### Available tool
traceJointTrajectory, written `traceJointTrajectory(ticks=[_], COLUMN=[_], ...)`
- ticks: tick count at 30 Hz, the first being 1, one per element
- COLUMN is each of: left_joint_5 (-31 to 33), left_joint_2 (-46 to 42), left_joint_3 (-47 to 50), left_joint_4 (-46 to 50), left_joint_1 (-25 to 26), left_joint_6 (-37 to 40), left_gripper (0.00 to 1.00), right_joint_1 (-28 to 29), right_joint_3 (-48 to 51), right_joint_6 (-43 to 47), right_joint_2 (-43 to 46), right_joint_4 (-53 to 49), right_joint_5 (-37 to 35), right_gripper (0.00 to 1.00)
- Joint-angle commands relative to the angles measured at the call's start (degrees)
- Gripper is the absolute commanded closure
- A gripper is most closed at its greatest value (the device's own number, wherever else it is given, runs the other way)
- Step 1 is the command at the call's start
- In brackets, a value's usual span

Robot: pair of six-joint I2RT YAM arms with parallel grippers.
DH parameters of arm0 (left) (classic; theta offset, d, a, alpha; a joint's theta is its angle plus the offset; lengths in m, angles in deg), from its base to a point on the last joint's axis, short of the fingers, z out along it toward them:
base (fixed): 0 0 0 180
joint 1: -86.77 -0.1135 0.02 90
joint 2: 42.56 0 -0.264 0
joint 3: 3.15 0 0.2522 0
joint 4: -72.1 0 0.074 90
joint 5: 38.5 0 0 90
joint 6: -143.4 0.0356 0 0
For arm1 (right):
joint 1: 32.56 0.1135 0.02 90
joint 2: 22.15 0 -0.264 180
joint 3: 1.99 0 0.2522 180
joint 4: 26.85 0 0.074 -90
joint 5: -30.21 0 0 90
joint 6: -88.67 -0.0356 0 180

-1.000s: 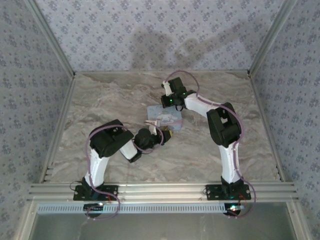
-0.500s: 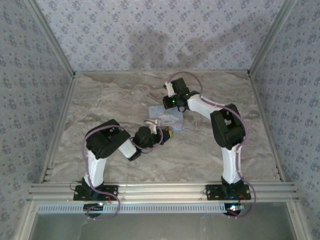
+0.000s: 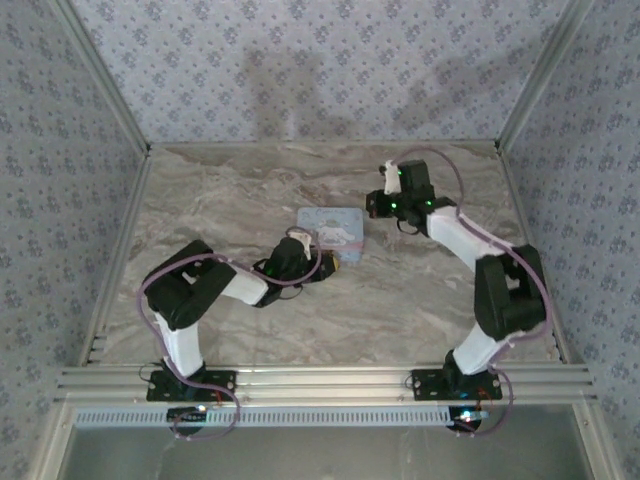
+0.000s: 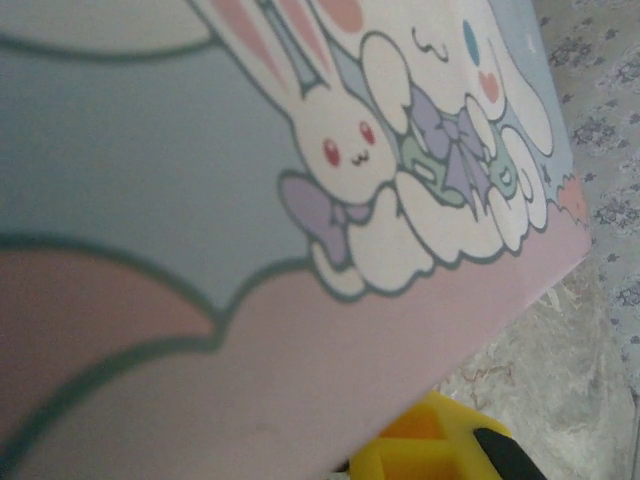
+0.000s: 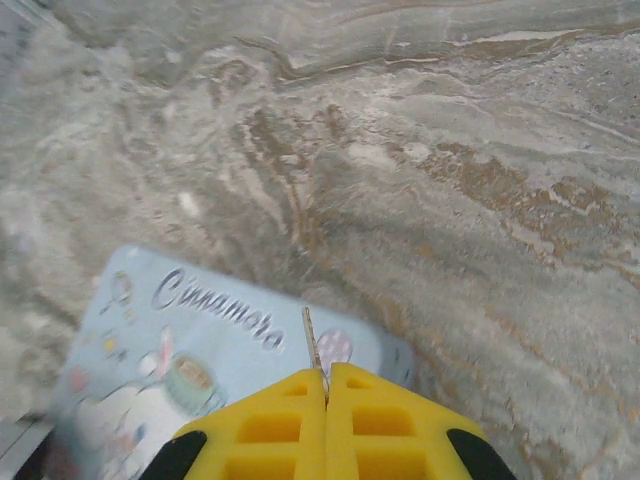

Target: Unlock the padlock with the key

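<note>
While the right hand (image 5: 327, 378) is pressing its two yellow fingertips flat together, it is clamping the key (image 5: 310, 340), whose thin metal shaft is sticking out past the tips. In the right wrist view, the shaft is pointing toward the pale blue tin (image 5: 220, 340), which is lying on the marbled worktop (image 5: 450, 150) with its printed face up. In the overhead view, the right hand (image 3: 375, 203) is standing just off the tin's (image 3: 330, 222) far right corner, near it but apart from it.

As the left arm is reaching forward from its base, the left hand (image 3: 328, 262) is sitting at the near edge of the tin, toward the right corner. In the left wrist view, one yellow finger (image 4: 425, 450) is showing just beside the pink border of the tin (image 4: 250, 200), whose cartoon rabbit print is lying very close to the lens. The left hand is nearly closed.

The padlock is too small to make out; the tin is resting near the middle of the worktop (image 3: 230, 190), between the two hands.
</note>
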Motion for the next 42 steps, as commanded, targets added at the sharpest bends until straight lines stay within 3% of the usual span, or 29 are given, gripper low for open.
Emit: traceJointTrajectory(ticks=[1,9,13,17,23,28,42], left_joint_5=[-2.53,-6.95,-8.85,-10.59,-11.95,-12.93,-14.15], left_joint_2=[-1.45,-3.57,-4.28,-4.28,-5.03,-5.31,-5.87], left_joint_3=[-1.37,-5.23,-6.69,-7.89,-8.59,-8.43,-6.50], left_joint_4=[8.71,13.92,14.03,13.40,12.50,11.23,5.48], left_joint_1=[-1.66,-3.00,-3.72,-4.45,-5.43,-6.14,-6.42], left_joint_6=[-3.51,-6.74,-8.62,-10.86,-13.51,-14.75,-16.76], left_gripper=[1.00,1.00,1.00,1.00,1.00,1.00,1.00], right_joint_1=[-0.89,-2.01,-1.41,2.13,9.94,15.88,17.35], right_joint_3=[7.09,27.85,34.77,40.67,48.68,49.65,47.90], right_joint_6=[-4.69,-13.56,-18.74,-24.71,-32.34,-35.94,-48.58], right_joint_2=[7.86,28.94,36.36,37.91,33.30,25.82,3.39], right_joint_4=[5.05,15.09,18.56,24.27,37.78,46.00,70.49], right_joint_5=[6.99,13.48,12.41,8.77,0.03,-4.75,-5.44], right_gripper=[1.00,1.00,1.00,1.00,1.00,1.00,1.00])
